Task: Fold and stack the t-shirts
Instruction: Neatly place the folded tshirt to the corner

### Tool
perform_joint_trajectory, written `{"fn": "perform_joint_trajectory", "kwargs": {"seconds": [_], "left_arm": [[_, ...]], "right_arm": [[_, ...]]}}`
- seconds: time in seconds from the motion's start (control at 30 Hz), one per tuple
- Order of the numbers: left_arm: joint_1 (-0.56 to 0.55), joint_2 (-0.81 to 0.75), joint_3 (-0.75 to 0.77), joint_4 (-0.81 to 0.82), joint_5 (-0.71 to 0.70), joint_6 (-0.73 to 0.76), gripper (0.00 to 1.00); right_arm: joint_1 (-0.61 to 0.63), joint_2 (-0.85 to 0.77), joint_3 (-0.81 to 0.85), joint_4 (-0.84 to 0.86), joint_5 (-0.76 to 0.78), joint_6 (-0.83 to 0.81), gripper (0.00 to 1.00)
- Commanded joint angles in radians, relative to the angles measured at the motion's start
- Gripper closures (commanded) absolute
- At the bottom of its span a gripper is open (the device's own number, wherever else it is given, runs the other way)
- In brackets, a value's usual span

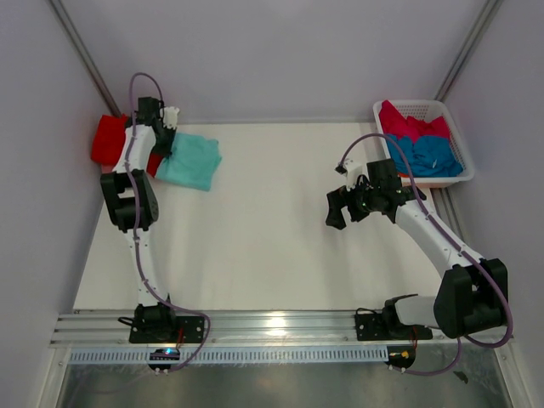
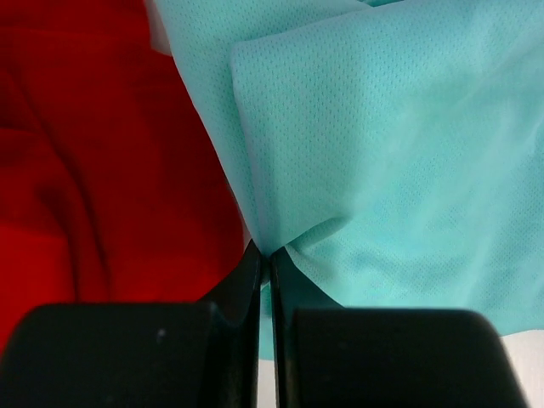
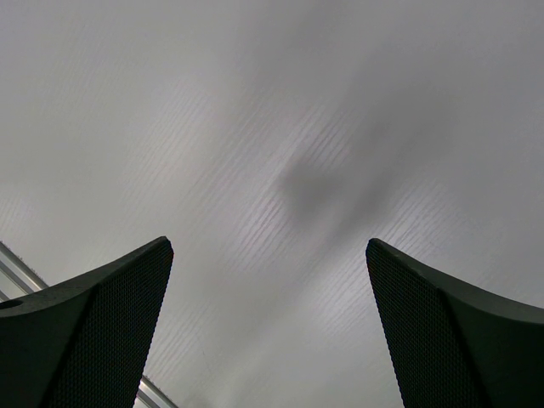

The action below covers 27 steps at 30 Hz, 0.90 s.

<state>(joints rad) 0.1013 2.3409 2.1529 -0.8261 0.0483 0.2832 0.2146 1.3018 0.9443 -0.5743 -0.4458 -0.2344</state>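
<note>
- My left tool point(image 2: 265, 255) was clenched, its two dark fingers point(image 2: 242, 289) pressed together on a pinch of the mint-teal t-shirt point(image 2: 391, 153); the cloth gathered into creases that ran to the tips.
- In that wrist view the red t-shirt point(image 2: 93, 161) lay just to the left of the tips, with its edge against the mint-teal one.
- From the top camera I saw the mint-teal t-shirt point(image 1: 191, 160) as a rumpled, roughly folded patch at the far left of the surface point(image 1: 272, 246). The red t-shirt point(image 1: 109, 140) was beside it in the corner, and my left arm reached across the line where they met.
- My right tool point(image 3: 268, 246) was released, its fingers spread wide with nothing between them; its wrist camera showed only a pale grey panel.
- From above, the right tool point(image 1: 337, 206) hung over the surface, towards the right and near the basket point(image 1: 433, 180) but apart from it.
- The white slatted basket sat at the far right edge and held the crimson-pink t-shirt point(image 1: 412, 126) at its far end and the blue t-shirt point(image 1: 429, 155) at its near end, both crumpled and touching.
</note>
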Motion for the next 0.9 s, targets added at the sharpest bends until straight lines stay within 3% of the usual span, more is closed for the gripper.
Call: {"fn": "perform_joint_trajectory", "kwargs": {"seconds": [0.0,0.3,0.87], "left_arm": [[0.021,-0.011,0.048,0.090,-0.041,0.028,1.00],[0.040,-0.015,0.058,0.189,-0.149,0.076,1.00],[0.090,-0.012,0.139,0.252,-0.208,0.126,1.00]], "right_arm": [[0.003,-0.009,0.001,0.010,0.012,-0.014,0.01],[0.003,-0.004,-0.004,0.011,0.012,-0.017,0.00],[0.003,0.027,-0.004,0.011,-0.002,-0.019,0.01]]}}
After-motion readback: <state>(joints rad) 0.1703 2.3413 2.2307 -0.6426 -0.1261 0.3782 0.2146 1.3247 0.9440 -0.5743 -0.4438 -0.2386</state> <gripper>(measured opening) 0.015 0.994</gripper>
